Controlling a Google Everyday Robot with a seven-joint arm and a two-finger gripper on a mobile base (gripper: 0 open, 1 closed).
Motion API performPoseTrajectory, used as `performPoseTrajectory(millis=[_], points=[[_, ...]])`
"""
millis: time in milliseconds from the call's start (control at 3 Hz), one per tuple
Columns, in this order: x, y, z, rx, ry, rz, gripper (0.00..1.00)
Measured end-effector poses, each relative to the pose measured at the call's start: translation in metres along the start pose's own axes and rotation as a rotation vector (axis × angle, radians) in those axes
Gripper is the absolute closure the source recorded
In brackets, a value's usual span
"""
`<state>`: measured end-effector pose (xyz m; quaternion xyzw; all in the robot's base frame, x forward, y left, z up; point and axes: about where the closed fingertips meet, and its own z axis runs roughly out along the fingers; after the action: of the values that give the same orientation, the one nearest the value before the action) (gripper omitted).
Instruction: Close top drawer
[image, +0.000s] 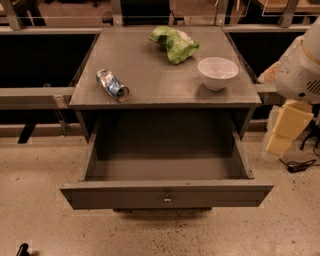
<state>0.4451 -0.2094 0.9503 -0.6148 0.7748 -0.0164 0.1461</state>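
While top drawer (167, 192) gapes, gripper (285, 131) hangs beside it.

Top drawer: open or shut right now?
Open. Drawer pulled far out, empty inside showing, front well forward of the cabinet. Tool in view at right edge.

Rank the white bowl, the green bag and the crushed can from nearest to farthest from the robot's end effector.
The end effector hangs at right, beside the open top drawer.
1. White bowl, on the right.
2. Green bag, back centre.
3. Crushed can, on the left.
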Motion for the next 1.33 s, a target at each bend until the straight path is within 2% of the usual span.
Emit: performPoseTrajectory(millis=[333,667,1000,1333], points=[[0.000,0.015,0.044,-0.047,-0.027,-0.039,0.00],[0.018,0.041,0.114,-0.106,-0.013,-0.038,0.18],[0.037,0.084,0.186,-0.187,0.025,-0.069,0.50],[0.045,0.101,0.214,-0.225,0.046,-0.086,0.72]])
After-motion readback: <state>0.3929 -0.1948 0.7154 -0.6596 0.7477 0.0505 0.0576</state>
